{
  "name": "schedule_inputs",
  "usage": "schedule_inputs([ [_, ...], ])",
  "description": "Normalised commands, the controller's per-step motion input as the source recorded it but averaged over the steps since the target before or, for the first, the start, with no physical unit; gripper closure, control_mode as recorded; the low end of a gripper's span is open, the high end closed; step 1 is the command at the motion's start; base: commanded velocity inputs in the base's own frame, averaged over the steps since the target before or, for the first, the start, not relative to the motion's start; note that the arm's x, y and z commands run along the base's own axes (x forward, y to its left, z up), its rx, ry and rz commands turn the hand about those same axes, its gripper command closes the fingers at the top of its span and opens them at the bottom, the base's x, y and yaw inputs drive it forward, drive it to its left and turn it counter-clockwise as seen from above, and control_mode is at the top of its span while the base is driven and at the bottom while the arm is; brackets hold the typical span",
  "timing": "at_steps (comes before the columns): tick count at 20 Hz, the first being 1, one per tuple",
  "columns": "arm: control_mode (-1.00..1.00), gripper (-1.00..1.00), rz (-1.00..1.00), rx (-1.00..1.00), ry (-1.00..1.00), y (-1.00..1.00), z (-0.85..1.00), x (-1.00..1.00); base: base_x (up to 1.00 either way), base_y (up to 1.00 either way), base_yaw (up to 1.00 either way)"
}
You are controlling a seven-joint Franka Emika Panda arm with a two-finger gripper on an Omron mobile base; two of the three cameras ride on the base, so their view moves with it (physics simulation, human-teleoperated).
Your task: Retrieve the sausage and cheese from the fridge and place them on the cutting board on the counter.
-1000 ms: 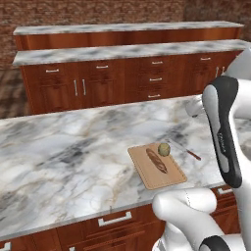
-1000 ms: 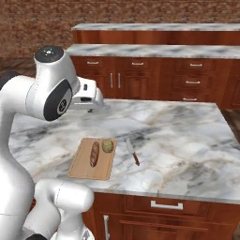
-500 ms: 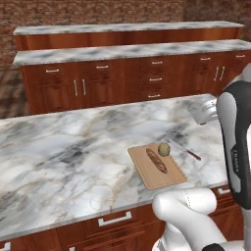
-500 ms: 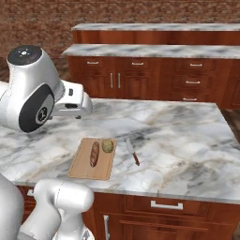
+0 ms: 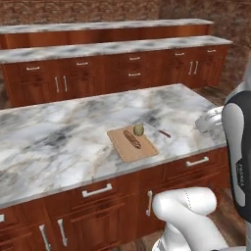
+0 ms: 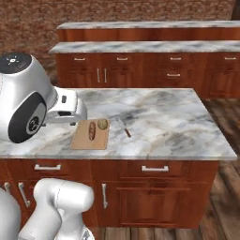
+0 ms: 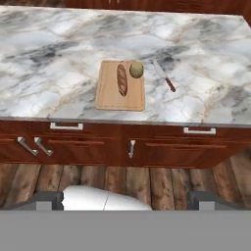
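Observation:
The light-tan cutting board (image 5: 132,145) (image 6: 89,136) (image 7: 120,88) lies near the front edge of the marble counter (image 5: 54,132). On it lie the dark red-brown sausage (image 5: 131,139) (image 6: 92,131) (image 7: 121,79) and, beside it, the round yellowish cheese (image 5: 138,129) (image 6: 102,124) (image 7: 136,69). My gripper (image 7: 126,202) hangs high and well back from the board, out over the floor in front of the cabinets. It is open, with its tips wide apart and nothing between them. The fridge is out of view.
A red-handled knife (image 5: 163,133) (image 6: 124,129) (image 7: 165,78) lies on the marble just right of the board. Reddish-brown cabinets with silver handles (image 7: 66,126) stand under the counter. Two further counter rows (image 5: 98,49) run along the brick back wall.
The arm has swung back and away from the counter. The whole picture has shifted, so the base has moved. Sausage and cheese stay on the board.

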Motion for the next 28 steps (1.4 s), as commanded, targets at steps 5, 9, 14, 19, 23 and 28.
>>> schedule_inputs([
  [5,1.00,-1.00,0.00,0.00,0.00,0.00,0.00,0.00,-0.26,-0.34,-0.79],
  [9,1.00,-1.00,0.00,0.00,0.00,0.00,0.00,0.00,0.00,-0.03,-0.99],
  [14,1.00,-1.00,0.00,0.00,0.00,0.00,0.00,0.00,0.00,-0.26,-0.92],
  [19,1.00,-1.00,0.00,0.00,0.00,0.00,0.00,0.00,0.00,-0.44,-0.85],
  [23,1.00,-1.00,0.00,0.00,0.00,0.00,0.00,0.00,0.37,-0.48,-0.71],
  [28,1.00,-1.00,0.00,0.00,0.00,0.00,0.00,0.00,0.84,-0.08,-0.49],
])
